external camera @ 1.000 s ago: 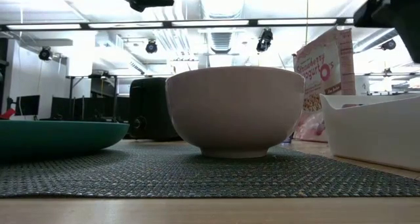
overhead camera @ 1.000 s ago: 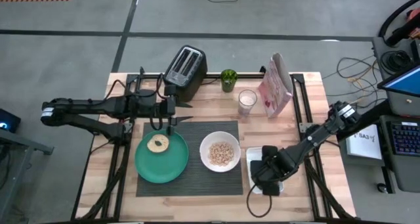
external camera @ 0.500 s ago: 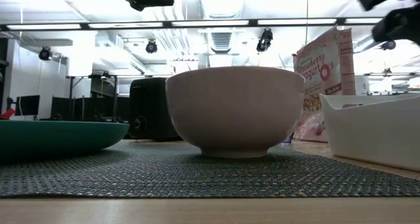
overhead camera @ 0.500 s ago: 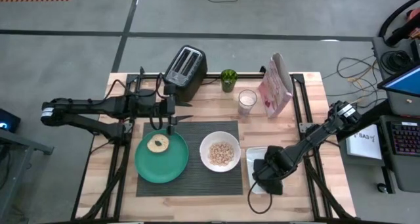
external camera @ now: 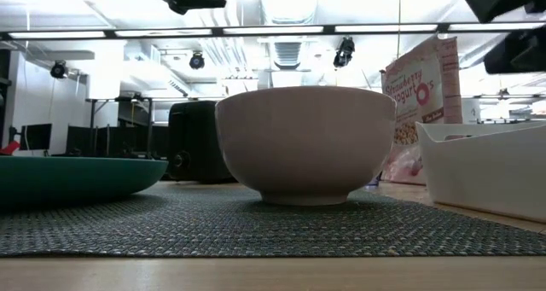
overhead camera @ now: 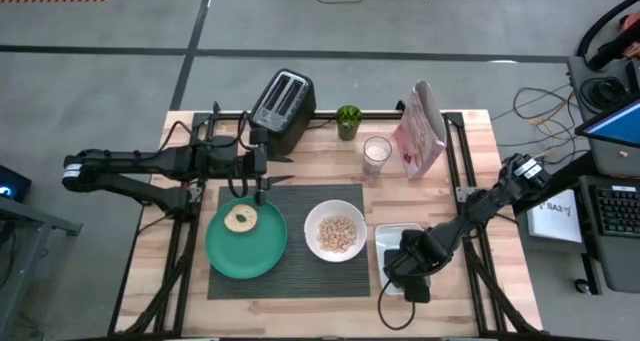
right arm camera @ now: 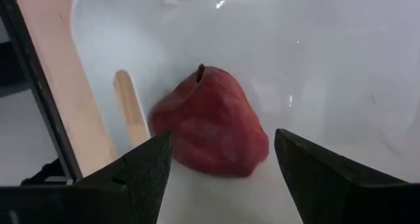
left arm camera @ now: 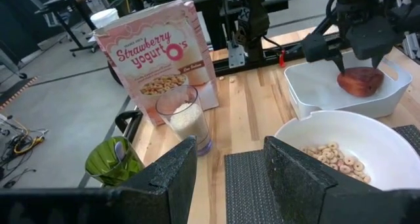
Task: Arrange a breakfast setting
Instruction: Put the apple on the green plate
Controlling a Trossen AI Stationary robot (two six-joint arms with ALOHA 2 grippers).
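On the dark ribbed placemat (overhead camera: 290,271) rest the green plate (overhead camera: 246,243), with a bagel (overhead camera: 241,218) on it, and the white bowl (overhead camera: 335,231) of cereal rings. To the mat's right, the white dish (left arm camera: 308,99) holds a red fruit (right arm camera: 210,122) lying on its floor. My right gripper (right arm camera: 220,158) hangs open over the dish and points steeply down, with one finger on either side of the fruit. I cannot tell whether they touch it. My left gripper (left arm camera: 230,165) is open with nothing in it, above the plate's far edge.
Along the far side stand the black toaster (overhead camera: 282,106), a green cup (overhead camera: 348,121), the milk glass (overhead camera: 377,156) and the pink cereal box (overhead camera: 420,131). A pale strip of the table shows through the handle slot in the dish's wall. Bare wood shows at the near edge.
My right gripper has sunk a little toward the white dish and tipped more steeply down. The dish and the rest of the setting stay where they were.
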